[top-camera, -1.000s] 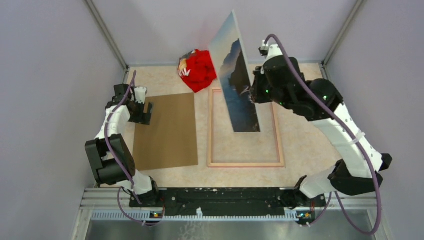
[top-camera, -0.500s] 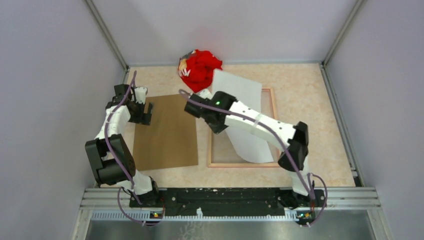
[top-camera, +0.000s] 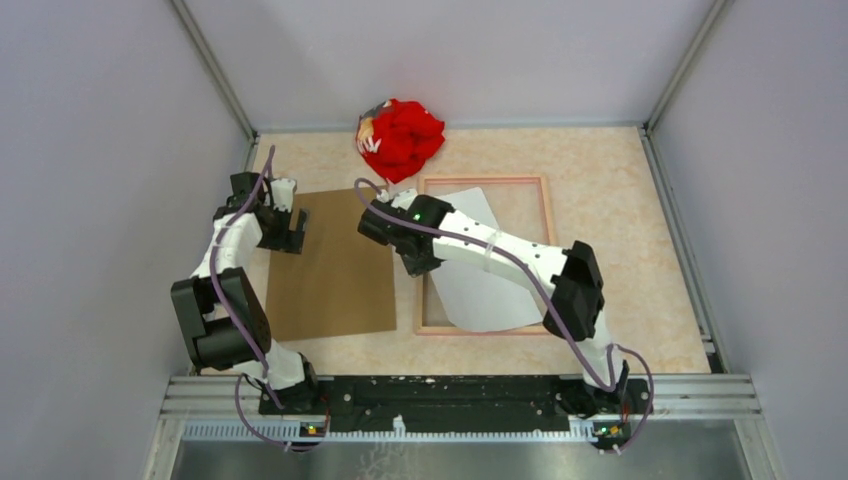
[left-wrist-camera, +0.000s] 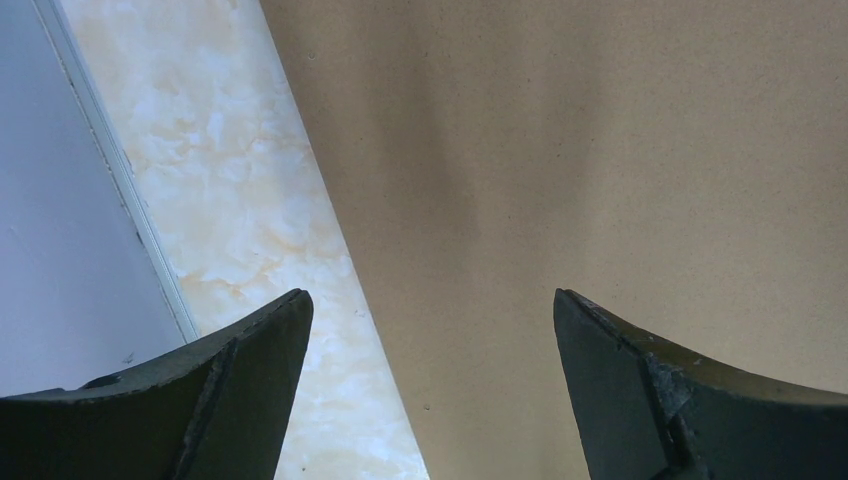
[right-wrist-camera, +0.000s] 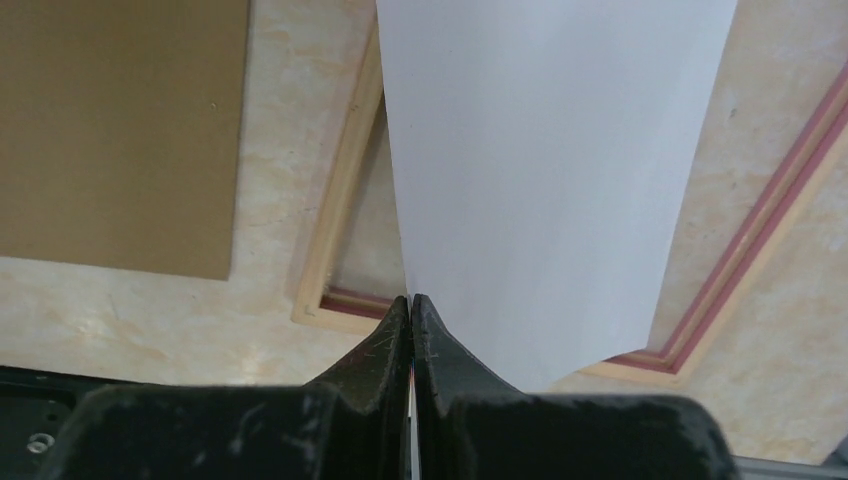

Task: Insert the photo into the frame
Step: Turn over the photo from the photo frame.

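**Photo turned face down over the frame, not yet seated**

Left side: no change. The left tool (left-wrist-camera: 430, 300) hovers as before over the far left edge of the brown hardboard panel (top-camera: 335, 265), jaws spread wide with nothing between them. That arm stays folded back at the left of the desk (top-camera: 620, 220).

Centre: the right arm has swung across from the right side. It now reaches low and leftward, with its wrist above the left rail of the frame (top-camera: 547, 230). The right tool (right-wrist-camera: 412, 305) is clamped shut on the near left edge of the photo (top-camera: 490, 285).

A second ago the photo stood upright, high above the frame, with the picture side showing. It now lies white back up inside the frame's outline. Half a second ago its far corner reached past the far rail towards the red cloth bundle (top-camera: 400, 138); that corner now sits within the rail.

Assessment: face down suits a frame lying wood side up. The sheet is skewed, however, and in the right wrist view its near edge overlaps the near rail. It probably needs squaring before release.
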You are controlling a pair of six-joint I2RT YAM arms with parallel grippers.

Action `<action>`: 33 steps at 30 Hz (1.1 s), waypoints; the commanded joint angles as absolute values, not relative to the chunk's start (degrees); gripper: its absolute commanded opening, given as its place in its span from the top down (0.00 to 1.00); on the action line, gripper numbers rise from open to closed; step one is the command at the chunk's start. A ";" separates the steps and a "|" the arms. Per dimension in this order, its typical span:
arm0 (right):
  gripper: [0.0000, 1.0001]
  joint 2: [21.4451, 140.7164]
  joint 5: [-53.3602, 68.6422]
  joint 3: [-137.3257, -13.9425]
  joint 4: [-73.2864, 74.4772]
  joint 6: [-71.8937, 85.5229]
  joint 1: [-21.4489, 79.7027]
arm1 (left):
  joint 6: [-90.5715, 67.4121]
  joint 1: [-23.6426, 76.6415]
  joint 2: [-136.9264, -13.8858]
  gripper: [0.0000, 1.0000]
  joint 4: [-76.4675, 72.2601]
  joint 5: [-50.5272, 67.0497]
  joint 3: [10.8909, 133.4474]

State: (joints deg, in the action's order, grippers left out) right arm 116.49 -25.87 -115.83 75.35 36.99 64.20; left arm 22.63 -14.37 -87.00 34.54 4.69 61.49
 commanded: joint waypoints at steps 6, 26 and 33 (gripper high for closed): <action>1.00 121.55 -28.45 -121.89 76.98 56.42 61.48 | 23.09 -14.48 -84.39 0.03 32.85 4.32 60.56; 1.00 119.65 -32.32 -110.70 68.82 65.12 55.99 | 23.84 -14.46 -84.90 0.03 32.49 4.33 60.60; 1.00 121.51 -33.88 -110.99 68.89 62.92 55.80 | 24.08 -14.45 -84.95 0.03 32.20 4.02 60.60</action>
